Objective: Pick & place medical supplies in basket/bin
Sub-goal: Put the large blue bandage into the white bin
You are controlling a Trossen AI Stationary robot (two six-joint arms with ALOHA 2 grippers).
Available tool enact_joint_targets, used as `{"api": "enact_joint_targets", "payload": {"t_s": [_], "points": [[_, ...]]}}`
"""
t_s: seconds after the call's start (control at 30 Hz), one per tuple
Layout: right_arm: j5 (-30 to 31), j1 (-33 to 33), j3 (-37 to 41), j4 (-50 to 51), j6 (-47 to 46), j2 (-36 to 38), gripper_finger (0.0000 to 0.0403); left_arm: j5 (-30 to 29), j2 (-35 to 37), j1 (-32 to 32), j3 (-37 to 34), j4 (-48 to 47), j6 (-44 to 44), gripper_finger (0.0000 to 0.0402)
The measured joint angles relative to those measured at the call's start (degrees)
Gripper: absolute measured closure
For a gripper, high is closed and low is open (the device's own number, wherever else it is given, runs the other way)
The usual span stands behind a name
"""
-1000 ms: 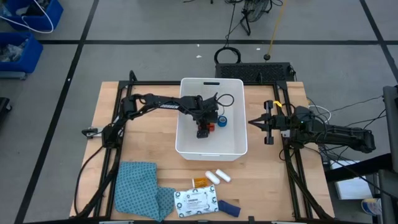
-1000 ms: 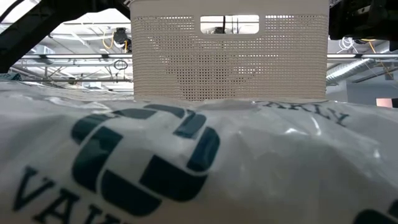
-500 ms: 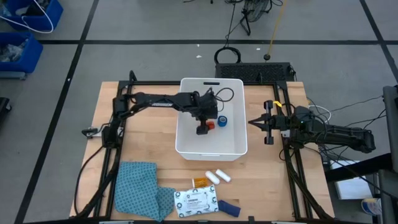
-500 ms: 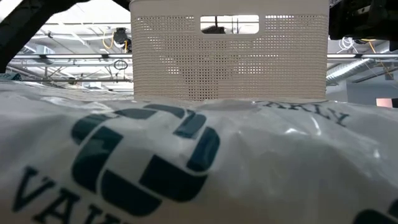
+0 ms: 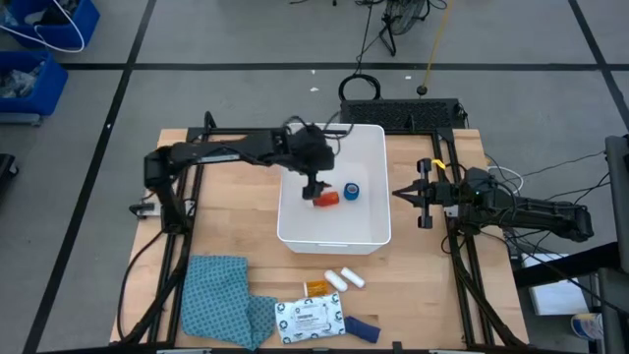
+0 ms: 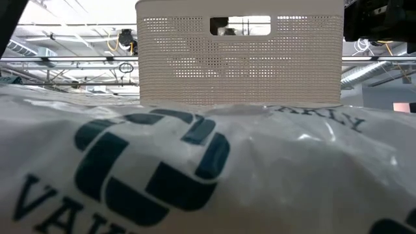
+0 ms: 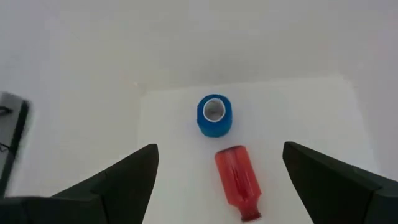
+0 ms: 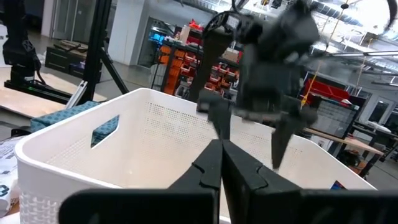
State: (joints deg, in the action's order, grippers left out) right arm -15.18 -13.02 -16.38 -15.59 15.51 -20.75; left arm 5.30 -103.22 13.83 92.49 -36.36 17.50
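High view: my left end effector [image 5: 314, 183] hangs over the white basket [image 5: 334, 232] at the middle of the table [image 5: 236, 236], its fingers spread and empty; inside the basket lie the red-capped bottle [image 5: 326, 198] and, just beside it, the blue tape roll [image 5: 352, 191]. My right end effector [image 5: 401, 195] waits closed, just outside the basket's right wall. Near the table's front edge lie the orange pill bottle [image 5: 314, 287], two white cylinders [image 5: 345, 279], the white printed packet [image 5: 311, 318], the dark blue strip [image 5: 361, 328] and a blue patterned cloth [image 5: 221, 299]. Low view: the packet [image 6: 195, 169] fills the foreground, the basket's perforated wall [image 6: 175, 71] behind it. Left wrist view: between my parted fingers [image 7: 134, 171] the bottle [image 7: 237, 180] lies on its side, the tape roll [image 7: 214, 114] close beyond it. Right wrist view: my closed fingers [image 8: 214, 168] point at the basket [image 8: 74, 149], my left end effector [image 8: 252, 140] above its interior.
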Motion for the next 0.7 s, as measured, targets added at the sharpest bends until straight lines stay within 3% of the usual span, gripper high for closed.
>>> {"api": "enact_joint_targets", "payload": {"t_s": [0.27, 0.7], "points": [[0.0, 0.0, 0.0, 0.8, 0.0, 0.0, 0.0403, -4.0, 9.3, -2.2, 0.0, -5.0, 0.4, 0.0087], [0.0, 0.0, 0.0, 0.9, -1.1, -0.2, 0.0403, -9.9, 13.3, -3.3, 0.0, -13.1, -3.1, 0.0242]]}}
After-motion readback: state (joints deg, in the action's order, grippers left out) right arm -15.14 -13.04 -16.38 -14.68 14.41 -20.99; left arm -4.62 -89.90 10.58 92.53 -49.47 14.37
